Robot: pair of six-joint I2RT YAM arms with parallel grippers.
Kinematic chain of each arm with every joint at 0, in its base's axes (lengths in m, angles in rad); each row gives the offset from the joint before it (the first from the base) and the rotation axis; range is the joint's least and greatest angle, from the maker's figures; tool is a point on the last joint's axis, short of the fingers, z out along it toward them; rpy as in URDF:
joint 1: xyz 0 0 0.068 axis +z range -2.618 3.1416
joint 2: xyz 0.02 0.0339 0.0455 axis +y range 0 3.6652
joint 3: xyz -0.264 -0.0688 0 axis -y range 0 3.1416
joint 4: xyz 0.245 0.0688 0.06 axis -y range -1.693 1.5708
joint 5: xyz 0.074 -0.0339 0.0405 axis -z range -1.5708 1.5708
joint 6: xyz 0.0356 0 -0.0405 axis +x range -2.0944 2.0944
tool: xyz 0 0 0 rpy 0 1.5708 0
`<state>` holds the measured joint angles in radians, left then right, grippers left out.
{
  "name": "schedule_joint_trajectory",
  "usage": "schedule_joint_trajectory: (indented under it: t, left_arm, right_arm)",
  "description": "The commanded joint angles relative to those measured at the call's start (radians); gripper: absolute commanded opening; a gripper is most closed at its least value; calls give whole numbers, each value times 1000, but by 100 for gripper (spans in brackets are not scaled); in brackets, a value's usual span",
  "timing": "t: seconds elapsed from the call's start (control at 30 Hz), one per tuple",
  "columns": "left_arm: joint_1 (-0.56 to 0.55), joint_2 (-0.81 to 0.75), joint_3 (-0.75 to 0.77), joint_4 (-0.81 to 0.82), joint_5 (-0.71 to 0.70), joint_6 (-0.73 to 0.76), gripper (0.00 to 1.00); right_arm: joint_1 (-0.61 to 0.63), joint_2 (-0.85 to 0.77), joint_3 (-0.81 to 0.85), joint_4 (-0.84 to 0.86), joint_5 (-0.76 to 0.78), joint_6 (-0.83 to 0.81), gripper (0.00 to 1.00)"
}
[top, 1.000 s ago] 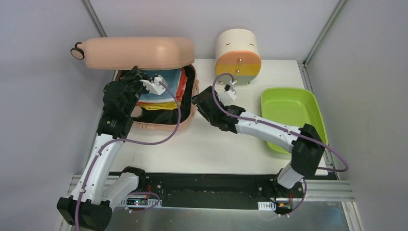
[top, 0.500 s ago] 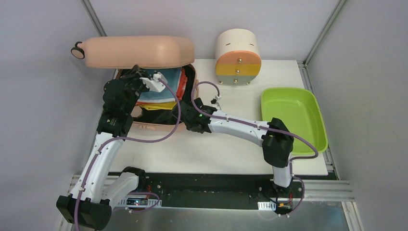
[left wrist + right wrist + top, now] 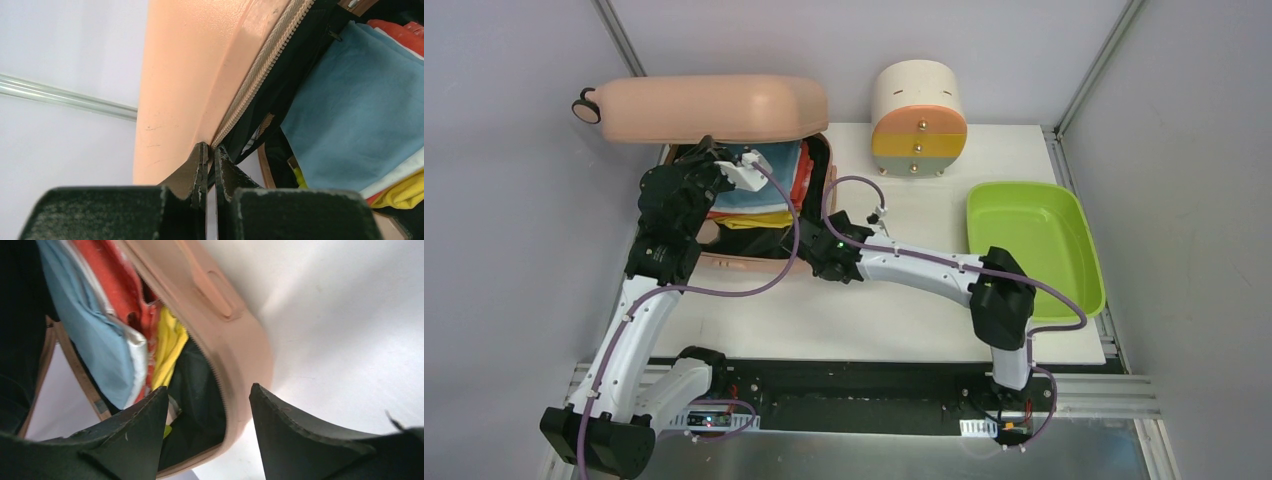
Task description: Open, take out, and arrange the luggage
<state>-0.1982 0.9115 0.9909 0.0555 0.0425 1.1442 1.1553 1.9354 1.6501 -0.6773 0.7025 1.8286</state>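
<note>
The peach-pink luggage [image 3: 714,108] stands open at the back left, its lid raised and its base [image 3: 826,215] full of folded clothes: blue [image 3: 769,165], orange and yellow. My left gripper [image 3: 708,150] is shut on the zipper edge of the lid. In the left wrist view the lid shell [image 3: 185,75] and the blue cloth [image 3: 350,115] flank the gripper's tips [image 3: 209,150]. My right gripper [image 3: 810,246] is open at the base's front right corner. In the right wrist view it [image 3: 210,402] straddles the pink rim [image 3: 245,345] over the black lining, beside the yellow cloth [image 3: 167,345].
A cream round drawer unit [image 3: 918,118] with orange, yellow and grey drawers stands at the back centre. A lime-green tray [image 3: 1034,245] lies at the right. Grey walls and metal posts close in the table on three sides.
My right arm has swung left from in front of the drawer unit to the luggage's front right corner. My left gripper has kept its hold on the lid.
</note>
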Motion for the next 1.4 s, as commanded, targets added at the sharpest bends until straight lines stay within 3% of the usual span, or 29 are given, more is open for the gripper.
schedule_joint_trajectory:
  t: [0.0, 0.27, 0.5, 0.6, 0.77, 0.97, 1.1, 1.37]
  left_arm:
    - [-13, -28, 67, 78, -16, -17, 0]
    - [-23, -29, 70, 76, -31, -17, 0]
    - [-24, -36, 79, 71, -84, -1, 0]
    - [-26, -43, 86, 67, -96, -5, 0]
    - [-44, -79, 109, 48, -126, -18, 0]
    - [-68, -106, 115, 11, -160, -22, 0]
    - [-116, -122, 114, -8, -220, 4, 0]
    - [-184, -118, 213, -125, -344, 29, 0]
  right_arm:
    - [14, -82, -67, -21, -29, 51, 64]
    - [19, -8, -14, -9, -76, 49, 65]
    - [4, 69, 8, 72, -103, -57, 61]
    - [0, 64, -44, 131, -100, -170, 56]
    - [-5, -39, -253, 406, -105, -515, 38]
    - [-25, -139, -462, 537, -119, -695, 2]
    - [-46, -174, -600, 697, -208, -853, 0]
    - [-187, -199, -739, 988, -587, -1207, 0]
